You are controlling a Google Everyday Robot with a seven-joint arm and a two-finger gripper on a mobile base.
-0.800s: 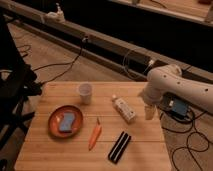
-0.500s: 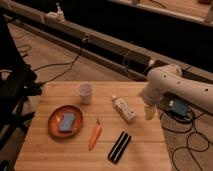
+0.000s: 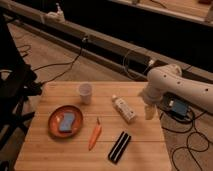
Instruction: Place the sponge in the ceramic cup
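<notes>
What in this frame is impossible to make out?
Camera view:
- Gripper, hanging by the table's right edge: its arm is cut off by the picture's right edge.
- Ceramic cup: inner bottom hidden by its near wall.
- Orange plate: centre covered by the sponge.
- Black object beside the carrot: too small to identify.

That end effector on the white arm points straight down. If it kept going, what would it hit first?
Probably bare wood at the right edge of the table: the end effector hangs there, beside the white bottle. Depth is unclear; it might miss.
</notes>
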